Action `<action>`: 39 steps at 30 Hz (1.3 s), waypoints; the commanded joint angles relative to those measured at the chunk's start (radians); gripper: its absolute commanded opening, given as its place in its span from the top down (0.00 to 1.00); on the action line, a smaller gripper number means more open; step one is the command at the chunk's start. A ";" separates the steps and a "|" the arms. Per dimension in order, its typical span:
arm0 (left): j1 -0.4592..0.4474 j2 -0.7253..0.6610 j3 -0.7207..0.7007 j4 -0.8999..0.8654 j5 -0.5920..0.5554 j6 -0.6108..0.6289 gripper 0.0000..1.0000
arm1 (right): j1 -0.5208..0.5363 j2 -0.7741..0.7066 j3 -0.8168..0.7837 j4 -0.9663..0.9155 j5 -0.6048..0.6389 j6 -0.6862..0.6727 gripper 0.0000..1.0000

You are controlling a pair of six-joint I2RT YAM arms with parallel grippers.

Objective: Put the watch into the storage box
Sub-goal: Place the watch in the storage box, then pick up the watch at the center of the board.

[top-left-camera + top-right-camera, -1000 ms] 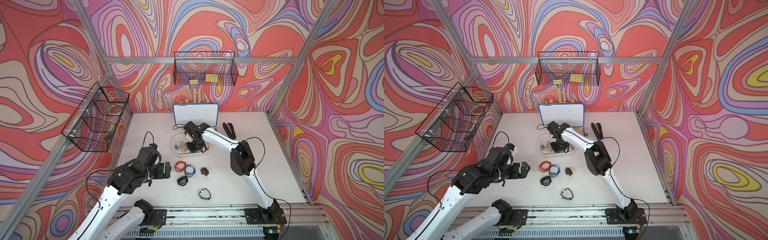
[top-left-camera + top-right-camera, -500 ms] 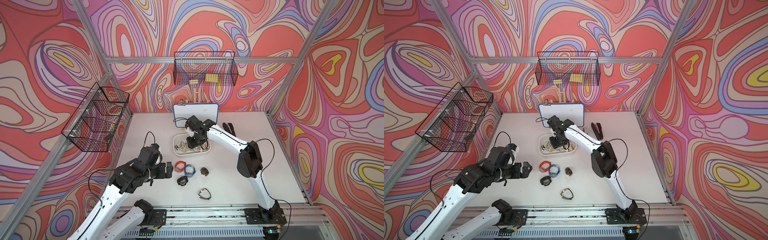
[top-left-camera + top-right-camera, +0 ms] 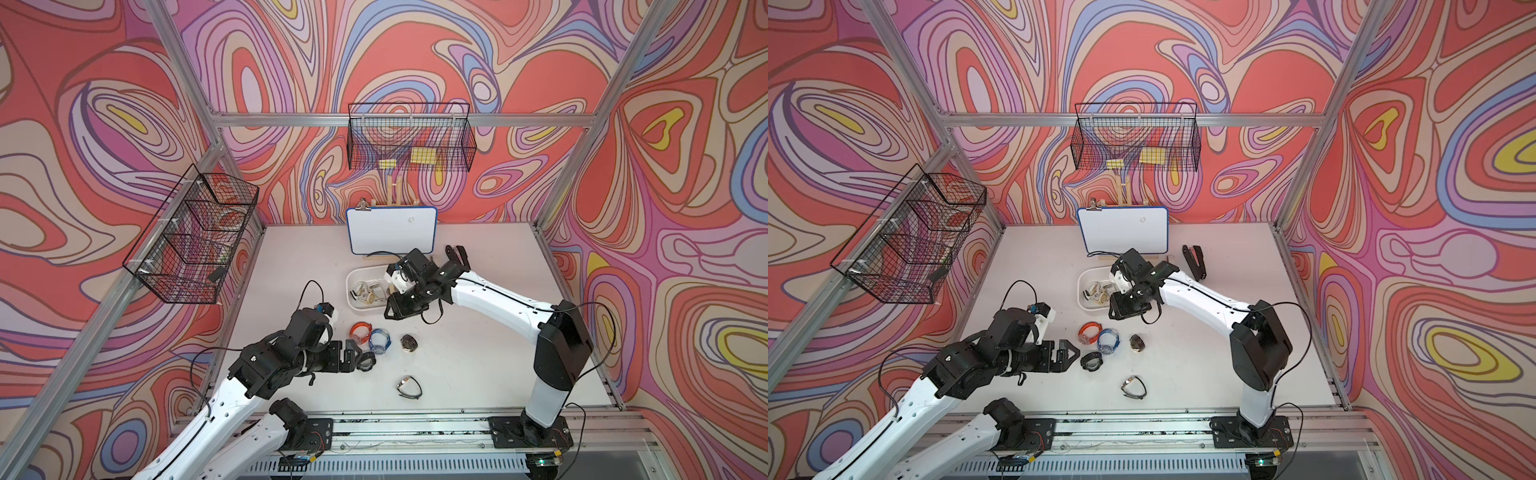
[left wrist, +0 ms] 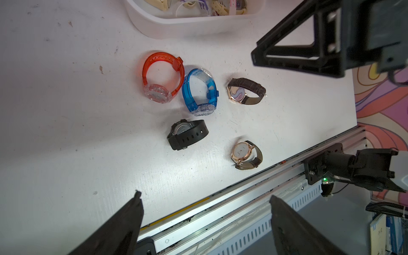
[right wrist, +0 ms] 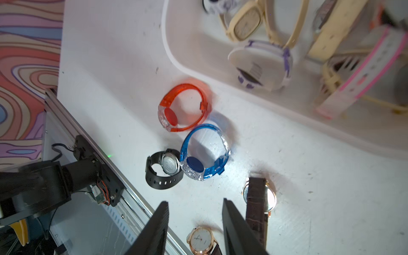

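Black wire basket (image 3: 191,245) hangs on the wall at the left of the frame, out of play. Next over, lower left of centre, the left gripper (image 3: 1073,356) is held well above the worktop (image 3: 478,353) with its jaws spread wide and empty. It is aimed down at a slant towards the black watch (image 3: 1092,360), which lies well below the tips, and we see no contact. We judge the wide spread is there to straddle the strap loop, which lies on its side with the case back showing.

At the centre of the frame five watches lie loose on the worktop, none in the box yet. The orange watch (image 4: 157,95) and blue watch (image 4: 187,92) are close together. Further right are the brown-strap watch (image 4: 246,90) and, nearer the front rail, the gold-case watch (image 4: 242,152). All of them rest as closed loops, so a sideways pinch on a strap looks the easy hold.

Just above that group is the storage box (image 3: 351,286), in front of the whiteboard (image 3: 392,230). It already holds several cream watches (image 5: 245,24).

The right gripper (image 3: 390,309) hovers at the box's near right corner, jaws partly apart with nothing between them. In the right wrist view we see the gold-case watch through the gap and the brown-strap watch beside one jaw. We judge it is either lining up on that watch or keeping clear for the left arm.

Far right, a black folded item (image 3: 1194,262) lies unused, and we cannot tell what it is.
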 commanded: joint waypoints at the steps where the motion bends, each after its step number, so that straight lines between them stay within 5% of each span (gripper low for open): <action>1: -0.031 -0.015 -0.006 0.021 -0.029 -0.034 0.06 | 0.047 0.050 -0.006 0.019 0.040 0.014 0.56; 23: -0.088 -0.123 0.019 0.067 -0.146 0.015 0.06 | 0.056 0.248 0.050 0.067 0.198 0.010 0.63; 32: -0.232 -0.085 0.078 0.042 -0.215 0.106 0.04 | 0.055 0.274 0.042 0.071 0.221 0.017 0.78; 39: -0.370 -0.036 0.108 0.023 -0.336 0.122 0.04 | 0.056 0.264 0.051 0.065 0.222 0.034 0.98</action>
